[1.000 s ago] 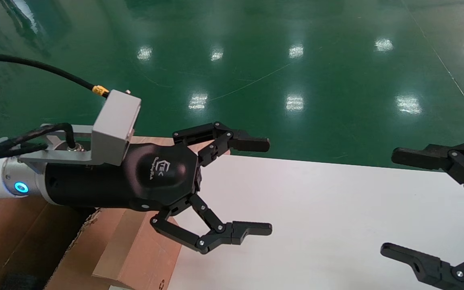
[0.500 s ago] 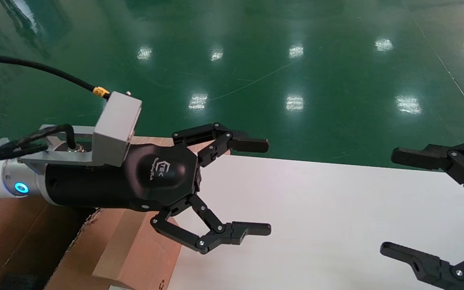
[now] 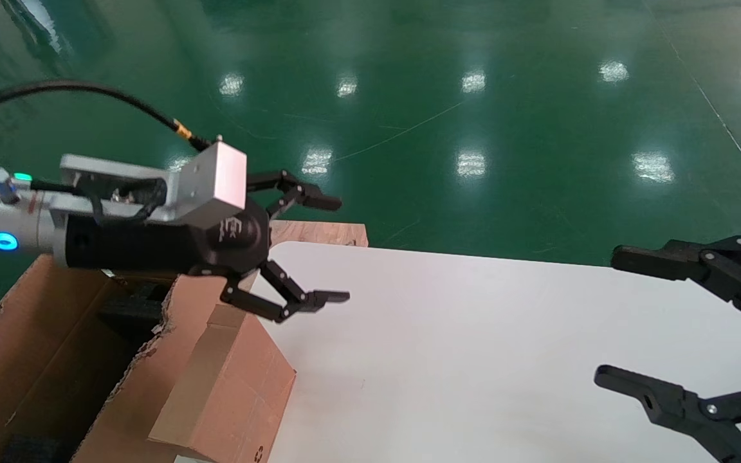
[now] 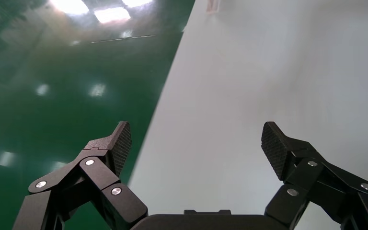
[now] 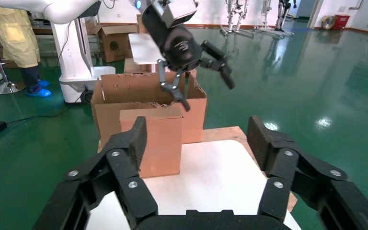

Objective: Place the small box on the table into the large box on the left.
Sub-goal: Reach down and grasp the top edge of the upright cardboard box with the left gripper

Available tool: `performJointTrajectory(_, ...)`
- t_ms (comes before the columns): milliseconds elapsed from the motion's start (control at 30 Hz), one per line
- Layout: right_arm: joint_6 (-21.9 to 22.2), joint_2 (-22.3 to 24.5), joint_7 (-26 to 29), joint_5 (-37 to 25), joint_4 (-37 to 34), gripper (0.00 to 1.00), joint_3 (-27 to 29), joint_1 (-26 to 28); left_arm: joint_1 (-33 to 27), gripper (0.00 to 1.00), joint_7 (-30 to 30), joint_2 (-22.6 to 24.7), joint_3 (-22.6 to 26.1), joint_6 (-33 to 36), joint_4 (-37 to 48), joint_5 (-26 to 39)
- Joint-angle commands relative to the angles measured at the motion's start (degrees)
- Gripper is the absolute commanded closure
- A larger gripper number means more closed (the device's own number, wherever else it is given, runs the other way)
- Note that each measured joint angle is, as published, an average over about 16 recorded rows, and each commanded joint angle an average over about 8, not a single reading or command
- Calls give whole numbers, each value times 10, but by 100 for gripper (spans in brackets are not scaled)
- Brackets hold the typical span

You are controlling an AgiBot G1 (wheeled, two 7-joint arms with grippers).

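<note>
The small box (image 3: 229, 386), a smooth brown carton, stands upright on the white table (image 3: 473, 360) at its left edge, against the large box (image 3: 36, 360). The large box has torn flap edges and a dark inside. My left gripper (image 3: 334, 251) is open and empty, in the air above and just beyond the small box. In the left wrist view its gripper (image 4: 196, 143) hangs over the table's edge (image 4: 268, 72). My right gripper (image 3: 612, 319) is open and empty over the table's right side. The right wrist view shows the small box (image 5: 155, 141), the large box (image 5: 115, 100) and the left gripper (image 5: 201, 76).
A bare plywood board (image 3: 319, 233) sticks out under the table's far left corner. Shiny green floor (image 3: 473, 128) lies all around. In the right wrist view a white robot base (image 5: 76, 72), another carton (image 5: 115, 43) and a person in yellow (image 5: 14, 38) stand behind the large box.
My left gripper has come down and drawn back to the left, and turned a little, still open. The small box's top now shows. My right gripper has shifted slightly.
</note>
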Motion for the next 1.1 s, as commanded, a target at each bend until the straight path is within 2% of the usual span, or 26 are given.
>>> performJointTrajectory(33,0,0,0,0,0,100,0,0,-20,0,-6,-1,6,3,-2,21)
performJointTrajectory(233,0,0,0,0,0,100,0,0,-39,0,-17,3,10,5,5,35)
performJointTrajectory(333,0,0,0,0,0,100,0,0,-65,0,-59,13,22,1,7,65)
performJointTrajectory(467,0,0,0,0,0,100,0,0,-120,0,-168,41,58,1,3,143)
performJointTrajectory(633,0,0,0,0,-1,100,-1,0,-199,0,-325,86,124,38,1,259)
performJointTrajectory(733,0,0,-1,0,-1,100,-1,0,-235,0,-389,103,170,60,1,307)
performJointTrajectory(900,0,0,-1,0,-1,100,-1,0,-270,0,-429,111,223,70,0,340)
performJointTrajectory(1100,0,0,-1,0,-1,100,-1,0,-277,0,-431,111,241,66,6,342)
